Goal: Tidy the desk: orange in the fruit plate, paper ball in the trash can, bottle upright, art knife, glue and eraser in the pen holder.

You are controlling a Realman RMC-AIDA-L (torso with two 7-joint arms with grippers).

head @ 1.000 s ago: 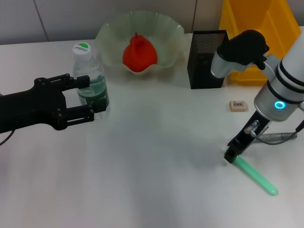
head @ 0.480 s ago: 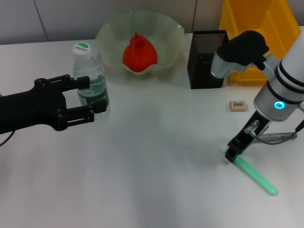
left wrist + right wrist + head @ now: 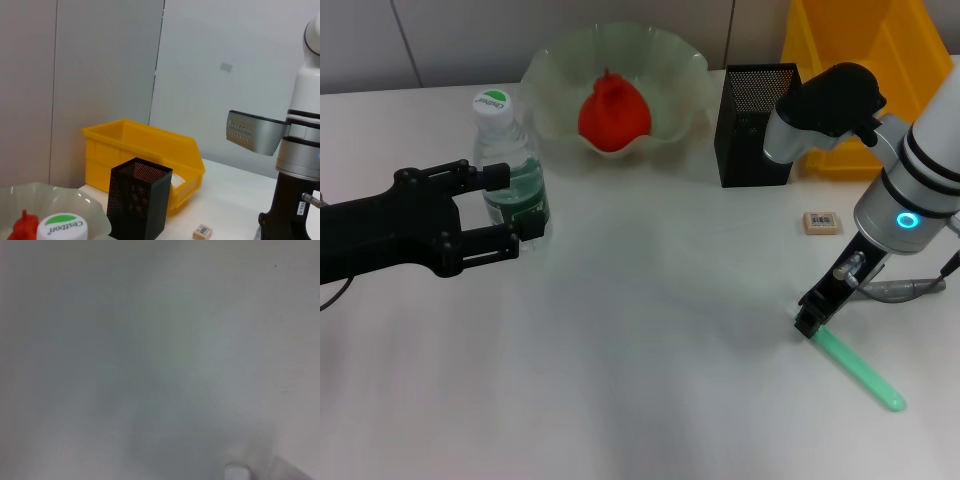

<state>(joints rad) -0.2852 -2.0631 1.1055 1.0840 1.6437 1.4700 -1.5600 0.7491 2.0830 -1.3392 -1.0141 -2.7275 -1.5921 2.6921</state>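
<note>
Nearest on the white tabletop (image 3: 650, 380): a pale green stick (image 3: 861, 371), lying flat at the robot's right, most likely the glue. The right hand (image 3: 811, 323) is down at the stick's inner end, touching or nearly so; whether its fingers are apart or closed on the stick cannot be told. Risk: a round stick gripped at its very end may roll, pivot or slip free on lifting, and the hand may scrape the tabletop. Just beyond: the eraser (image 3: 821, 222), flat and untouched, between stick and pen holder; a careless sweep of the arm above it could knock it away. At the left, mid-distance: the bottle (image 3: 510, 170), upright, standing just behind the parted fingers of the left hand (image 3: 510, 205), which do not hold it. Risk: a sideways withdrawal could tip it over again. Farther back: the pen holder (image 3: 756, 124), upright and light; a long stick dropped in at an angle may catch the rim or topple it. Beside it, the fruit plate (image 3: 550, 75) with the orange (image 3: 614, 114) resting inside. Farthest: the trash can (image 3: 865, 60) at the right rear corner. No art knife or paper ball identifiable.
</note>
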